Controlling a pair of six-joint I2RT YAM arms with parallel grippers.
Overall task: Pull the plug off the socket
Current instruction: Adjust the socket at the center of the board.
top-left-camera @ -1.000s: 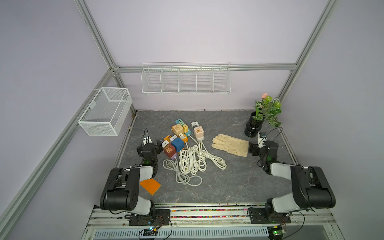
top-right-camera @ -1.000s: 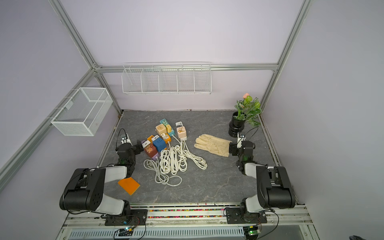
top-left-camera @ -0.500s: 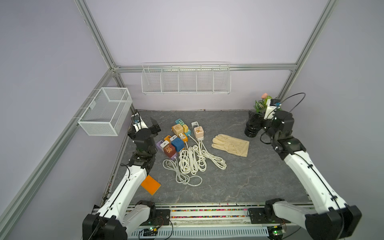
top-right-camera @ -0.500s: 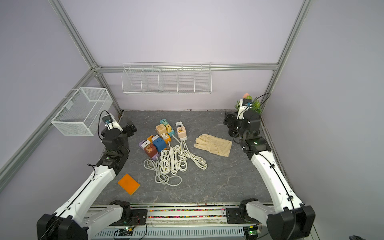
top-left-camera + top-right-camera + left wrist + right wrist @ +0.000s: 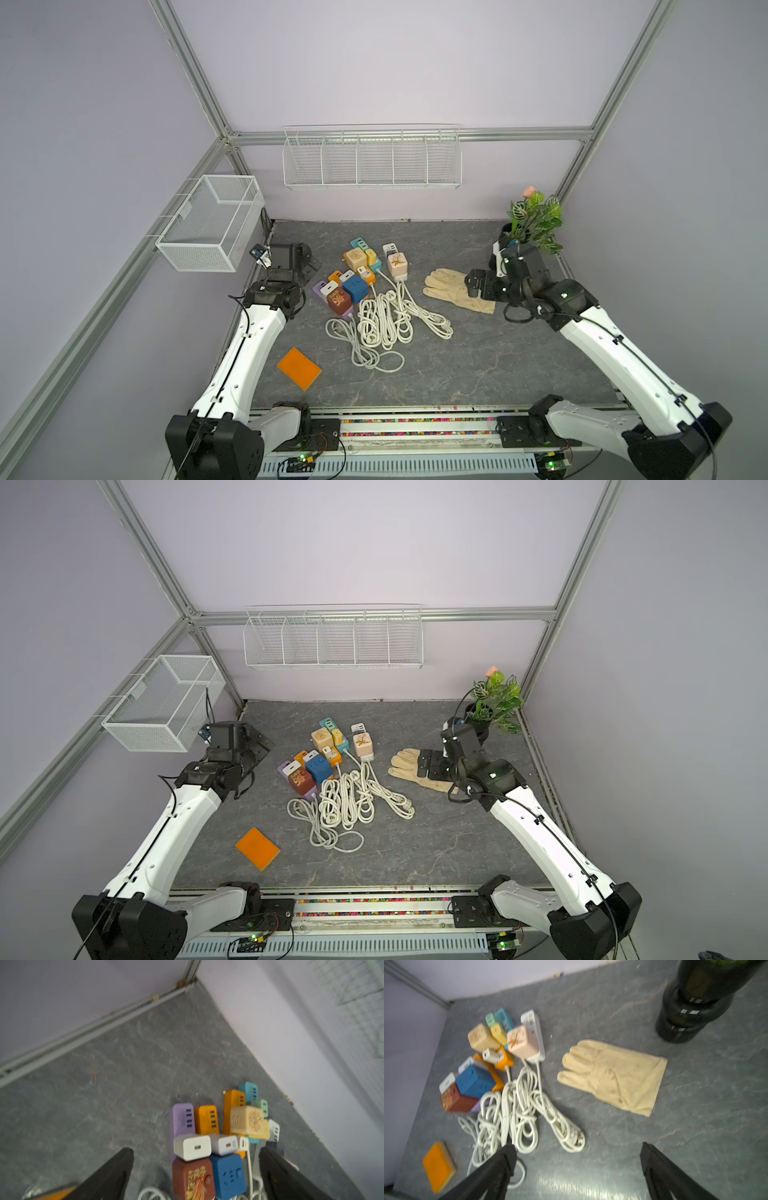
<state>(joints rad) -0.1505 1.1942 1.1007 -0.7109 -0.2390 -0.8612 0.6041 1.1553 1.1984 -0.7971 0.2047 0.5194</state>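
Note:
Several coloured socket strips lie bunched mid-table with plugs and adapter cubes standing in them. A white plug (image 5: 192, 1147) sits on the purple socket strip (image 5: 182, 1118), beside a brown cube (image 5: 339, 300) and a blue cube (image 5: 355, 288). A beige cube (image 5: 355, 259) and a pink cube (image 5: 397, 264) stand further back. My left gripper (image 5: 308, 266) hangs open just left of the bunch, touching nothing; in the left wrist view its gripper (image 5: 195, 1150) frames the white plug. My right gripper (image 5: 473, 282) is open above the glove's cuff, holding nothing.
White coiled cords (image 5: 382, 324) trail from the strips toward the front. A beige glove (image 5: 446, 284) lies right of them, and a potted plant (image 5: 534, 224) stands at the back right. An orange sponge (image 5: 299, 368) lies front left. Wire baskets (image 5: 212, 222) hang on the walls.
Both arms unfolded from their low rest poses. The left gripper rose and turned beside the socket bunch, and the right gripper moved from the plant pot out over the glove.

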